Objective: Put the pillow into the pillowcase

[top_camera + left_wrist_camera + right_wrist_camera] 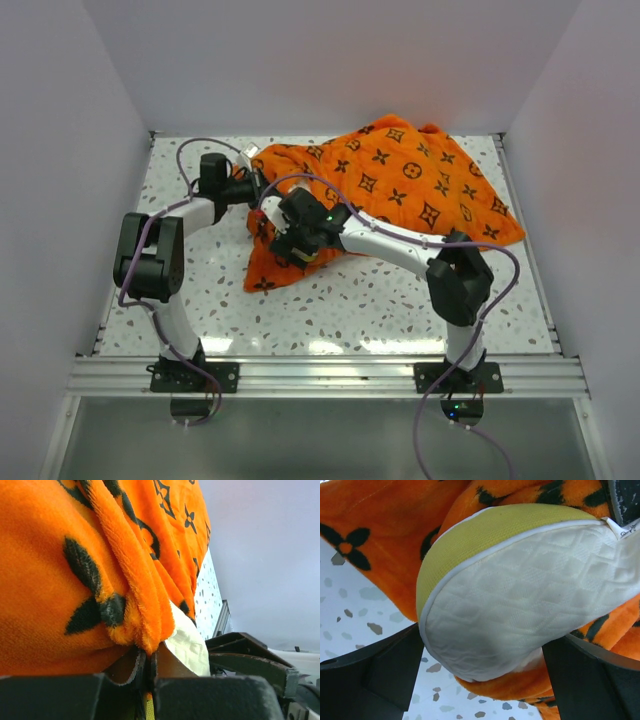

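Left pincer (147, 672) clenched on pillowcase (60, 555) hem to keep its mouth open. Right pincer (485, 666) open around pillow (520, 595) corner at that mouth, for pushing in.

Bright, even overhead light on my top view, white glare streaks on the table (330, 345) at 6 o'clock, faint shadows, pillowcase (60, 580) pile crisp, my left camera's 6 o'clock foreground blurred dark, pillow (520, 605) quilting sharp.
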`<state>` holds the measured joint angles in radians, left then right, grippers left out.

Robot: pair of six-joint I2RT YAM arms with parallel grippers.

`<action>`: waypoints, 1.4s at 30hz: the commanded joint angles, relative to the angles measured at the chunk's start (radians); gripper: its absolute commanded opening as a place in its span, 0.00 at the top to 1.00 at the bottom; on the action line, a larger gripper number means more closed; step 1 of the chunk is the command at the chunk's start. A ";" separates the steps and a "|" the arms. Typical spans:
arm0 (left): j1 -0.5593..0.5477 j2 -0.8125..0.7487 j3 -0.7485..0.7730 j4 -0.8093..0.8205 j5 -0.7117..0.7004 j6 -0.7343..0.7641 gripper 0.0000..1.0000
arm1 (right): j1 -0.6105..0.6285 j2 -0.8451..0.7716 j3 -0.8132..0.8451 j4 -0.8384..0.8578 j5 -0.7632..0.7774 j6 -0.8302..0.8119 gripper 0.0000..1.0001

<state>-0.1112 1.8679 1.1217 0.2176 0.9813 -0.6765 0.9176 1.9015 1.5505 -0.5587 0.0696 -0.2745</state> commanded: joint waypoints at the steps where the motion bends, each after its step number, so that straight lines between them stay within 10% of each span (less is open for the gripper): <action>1: -0.007 -0.026 -0.006 0.132 0.037 -0.061 1.00 | 0.052 0.028 0.053 0.173 0.090 0.055 0.02; 9: -0.007 -0.013 -0.066 0.217 0.057 -0.138 1.00 | 0.056 0.114 -0.038 0.391 0.116 0.054 0.07; 11: -0.005 -0.025 -0.069 0.171 0.069 -0.092 1.00 | 0.009 0.143 0.006 0.376 0.098 0.098 0.27; 12: -0.004 -0.032 -0.072 0.151 0.077 -0.077 1.00 | -0.049 0.162 0.028 0.338 0.069 0.127 0.56; 15: 0.010 -0.070 -0.099 0.070 0.108 -0.011 1.00 | -0.175 0.151 0.079 0.322 -0.066 0.310 1.00; 20: 0.033 -0.115 -0.117 -0.027 0.192 0.095 1.00 | -0.322 0.131 0.141 0.293 -0.365 0.558 1.00; 31: 0.025 -0.211 -0.109 -0.043 0.373 0.045 1.00 | -0.365 0.252 0.220 0.371 -0.272 0.726 1.00; 39: -0.051 -0.159 -0.131 1.011 0.390 -0.857 1.00 | -0.289 0.384 0.131 0.428 -0.240 0.805 1.00; 42: -0.065 -0.133 -0.077 1.033 0.373 -0.933 1.00 | -0.272 0.406 0.122 0.450 -0.246 0.839 1.00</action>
<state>-0.1253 1.7538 0.9737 0.8722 1.1931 -1.2922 0.6468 2.2169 1.7050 -0.2077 -0.3084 0.4957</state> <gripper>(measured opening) 0.032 0.128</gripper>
